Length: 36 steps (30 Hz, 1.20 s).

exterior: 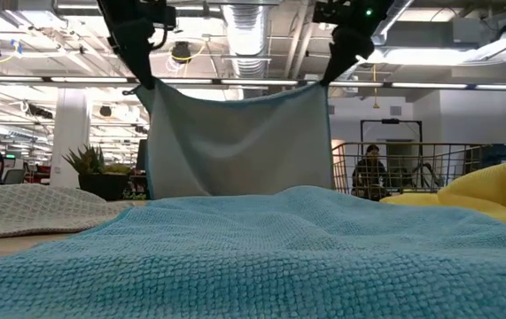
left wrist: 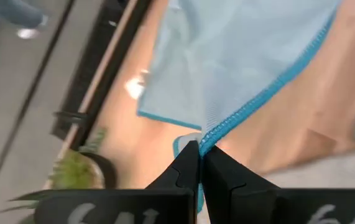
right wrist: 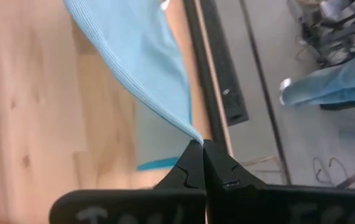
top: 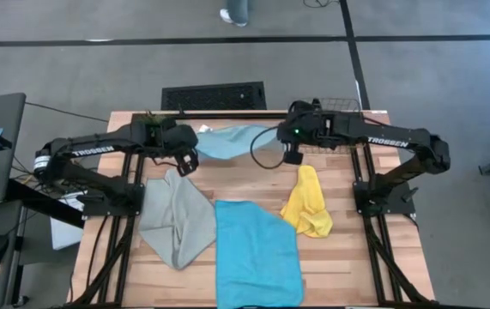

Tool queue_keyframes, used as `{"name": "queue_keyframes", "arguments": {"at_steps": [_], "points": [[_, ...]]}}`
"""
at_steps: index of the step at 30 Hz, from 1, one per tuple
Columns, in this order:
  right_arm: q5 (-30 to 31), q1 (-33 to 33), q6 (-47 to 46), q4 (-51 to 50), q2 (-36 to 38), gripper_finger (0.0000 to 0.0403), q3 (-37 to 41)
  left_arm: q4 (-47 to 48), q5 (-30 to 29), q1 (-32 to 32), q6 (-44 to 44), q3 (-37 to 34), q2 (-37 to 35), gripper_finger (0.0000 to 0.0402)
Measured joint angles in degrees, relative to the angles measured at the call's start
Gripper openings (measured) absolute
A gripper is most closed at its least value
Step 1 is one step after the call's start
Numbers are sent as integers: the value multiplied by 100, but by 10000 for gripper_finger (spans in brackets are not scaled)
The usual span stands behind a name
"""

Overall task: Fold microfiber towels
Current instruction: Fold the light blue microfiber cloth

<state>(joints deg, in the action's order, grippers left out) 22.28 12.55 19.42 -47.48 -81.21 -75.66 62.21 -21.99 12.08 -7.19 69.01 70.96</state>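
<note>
The pale blue towel (exterior: 235,142) is held up over the far side of the wooden table (top: 347,257), hanging as a sheet. One top corner is pinched in the closed left gripper (left wrist: 200,151), the other in the closed right gripper (right wrist: 202,144). To fold it well, both corners should be kept level and taut, then lowered together so the hanging edge is laid flat, clear of the cyan towel (top: 257,253), grey-green towel (top: 176,219) and yellow towel (top: 306,202).

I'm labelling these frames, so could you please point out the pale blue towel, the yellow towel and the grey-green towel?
pale blue towel (exterior: 235,142), low view, middle of the hanging cloth.
yellow towel (top: 306,202), high view, centre of the crumpled cloth.
grey-green towel (top: 176,219), high view, middle of the cloth.
</note>
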Motion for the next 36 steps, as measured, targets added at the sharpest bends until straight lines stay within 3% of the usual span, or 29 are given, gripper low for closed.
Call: {"name": "queue_keyframes", "arguments": {"at_steps": [14, 36], "points": [[-293, -752, -1069, -692, 2, 2, 312, 630, 949, -1148, -1264, 0, 0, 0], [-494, -1782, -2374, -470, 0, 2, 1218, 250, 1365, -2515, -3439, -833, 6, 0]]}}
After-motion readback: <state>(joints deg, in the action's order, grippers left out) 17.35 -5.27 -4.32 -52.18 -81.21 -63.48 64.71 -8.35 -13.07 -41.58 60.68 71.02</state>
